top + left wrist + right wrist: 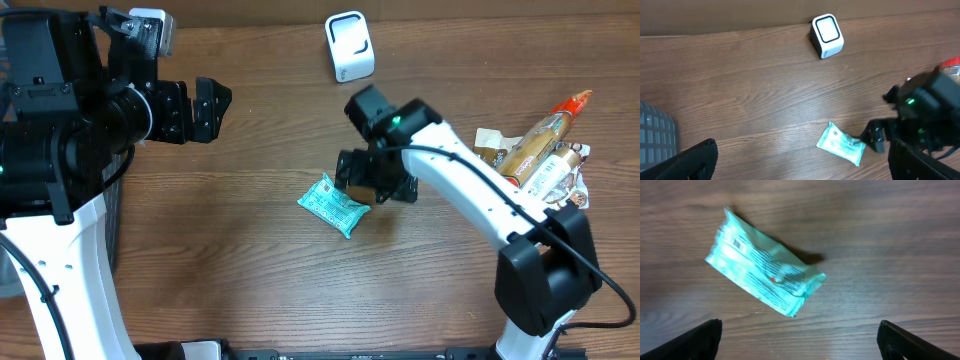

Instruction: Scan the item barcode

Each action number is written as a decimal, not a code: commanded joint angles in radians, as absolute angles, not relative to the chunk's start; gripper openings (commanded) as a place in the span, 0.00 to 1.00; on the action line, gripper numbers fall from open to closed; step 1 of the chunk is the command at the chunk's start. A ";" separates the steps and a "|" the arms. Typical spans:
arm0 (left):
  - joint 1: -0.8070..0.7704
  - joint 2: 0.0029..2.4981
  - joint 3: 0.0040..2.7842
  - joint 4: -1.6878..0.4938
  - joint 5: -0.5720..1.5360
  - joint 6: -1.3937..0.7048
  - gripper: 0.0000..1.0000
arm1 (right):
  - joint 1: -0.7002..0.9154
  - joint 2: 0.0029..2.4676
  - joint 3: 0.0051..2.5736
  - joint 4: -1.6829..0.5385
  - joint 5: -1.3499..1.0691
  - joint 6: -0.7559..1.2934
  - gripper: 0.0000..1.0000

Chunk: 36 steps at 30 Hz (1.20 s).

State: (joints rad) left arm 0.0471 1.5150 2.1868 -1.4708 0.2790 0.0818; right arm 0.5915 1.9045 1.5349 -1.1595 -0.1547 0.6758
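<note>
The item is a teal packet (335, 205) lying flat on the wooden table, with small print and a barcode on its upper face (765, 277). My right gripper (372, 185) hovers just right of it, open, and nothing is between its fingers (800, 345). The packet lies beyond the fingertips in the right wrist view. A white scanner (349, 46) stands at the table's far edge. My left gripper (195, 110) is open and empty at the far left. In the left wrist view the left gripper (802, 167) looks over the packet (841, 144) and the scanner (827, 36).
A pile of other packaged goods (535, 150) lies at the right edge, behind my right arm (925, 110). A grey basket (655, 135) sits at the left by my left arm's base.
</note>
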 commanded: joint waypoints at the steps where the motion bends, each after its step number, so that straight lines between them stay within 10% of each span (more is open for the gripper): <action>1: 0.045 1.518 2.194 -1.470 0.278 0.097 1.00 | 0.625 1.914 1.439 -1.088 -0.247 0.730 0.86; 4: 0.045 1.518 2.194 -1.470 0.277 0.098 1.00 | 0.651 1.914 1.360 -0.996 -0.270 0.744 0.69; 17: 0.045 1.518 2.194 -1.470 0.277 0.098 1.00 | 0.667 1.924 1.231 -0.672 -0.209 0.567 0.56; 36: 0.045 1.518 2.194 -1.470 0.277 0.098 1.00 | 0.481 1.938 1.229 -0.541 -0.601 0.384 0.75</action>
